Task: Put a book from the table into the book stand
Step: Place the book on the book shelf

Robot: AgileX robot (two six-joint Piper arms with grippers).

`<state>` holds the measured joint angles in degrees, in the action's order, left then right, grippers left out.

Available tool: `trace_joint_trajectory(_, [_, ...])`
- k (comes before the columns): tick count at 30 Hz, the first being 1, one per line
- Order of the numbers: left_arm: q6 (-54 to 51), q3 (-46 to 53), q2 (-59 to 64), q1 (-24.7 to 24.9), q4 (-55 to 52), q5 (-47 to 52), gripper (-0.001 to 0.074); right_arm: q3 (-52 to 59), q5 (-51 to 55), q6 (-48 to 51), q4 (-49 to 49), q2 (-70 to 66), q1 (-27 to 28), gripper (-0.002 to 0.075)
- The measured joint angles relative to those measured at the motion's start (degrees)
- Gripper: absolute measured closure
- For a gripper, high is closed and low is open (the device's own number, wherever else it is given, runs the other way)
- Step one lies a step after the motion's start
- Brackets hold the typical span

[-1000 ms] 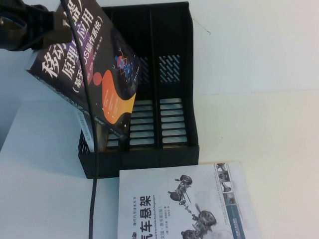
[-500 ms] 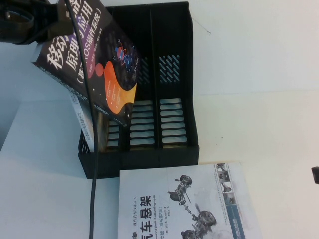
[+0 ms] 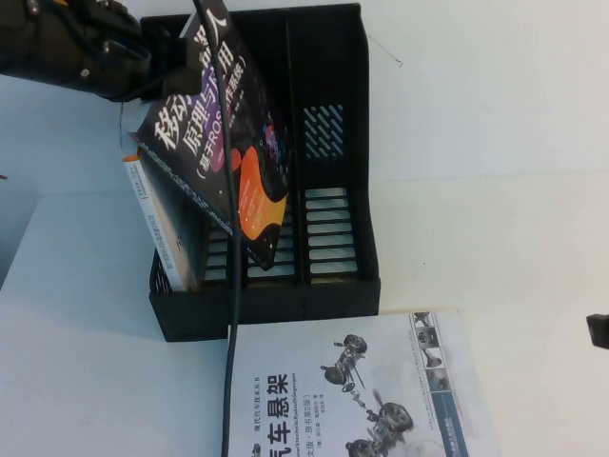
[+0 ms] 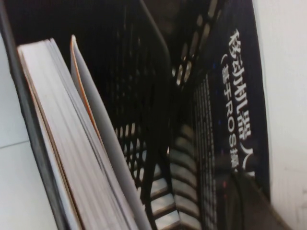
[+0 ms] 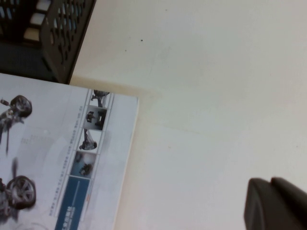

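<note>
The thick dark navy paperback book [image 3: 224, 143] is clamped by the left gripper [image 3: 157, 62], tilted over the black plastic 3-slot book stand [image 3: 333, 190]; its lower corner could catch a divider. The right gripper [image 3: 599, 330] sits at the white table's [image 3: 495, 228] right edge; it is closed and empty.

- Book [image 3: 224, 152]: navy-black cover, white Chinese title, orange and purple blobs.
- Book stand [image 3: 328, 190]: black, slotted vents.
- Table [image 3: 495, 248]: plain white.
- Suspension book [image 3: 352, 390]: white, grey car-part pictures, blue strip.

Bright, even light washes the plain white tabletop [image 3: 495, 190] almost featureless in the high view. The black plastic three-slot rack [image 3: 333, 143] swallows detail in shadow. The left wrist view is dim and soft; the right wrist view is bright, its dark near corner blurred.
</note>
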<state>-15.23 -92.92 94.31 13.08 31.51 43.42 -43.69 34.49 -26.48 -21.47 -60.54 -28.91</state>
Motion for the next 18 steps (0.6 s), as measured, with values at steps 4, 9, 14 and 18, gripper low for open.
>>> trace_joint_trajectory(4, [0.0, -0.3, 2.3, 0.5, -1.5, 0.0, 0.0623, 0.0, -0.1, -0.1, -0.1, 0.0, 0.0, 0.0727])
trace_joint_trajectory(9, [0.3, -0.4, 4.1, 0.6, -2.3, -0.1, 0.0623, 0.0, -0.5, -0.7, -0.1, 0.0, 0.0, 0.0727])
trace_joint_trajectory(14, [1.7, -0.6, 4.6, 0.7, -3.1, -0.6, 0.0607, 0.0, -0.7, -1.0, -0.1, 0.0, 0.0, 0.0727])
trace_joint_trajectory(18, [2.2, -0.7, 4.6, 0.9, -3.1, -1.0, 0.0442, 0.0, -0.7, -1.1, -0.1, 0.0, 0.0, 0.0727])
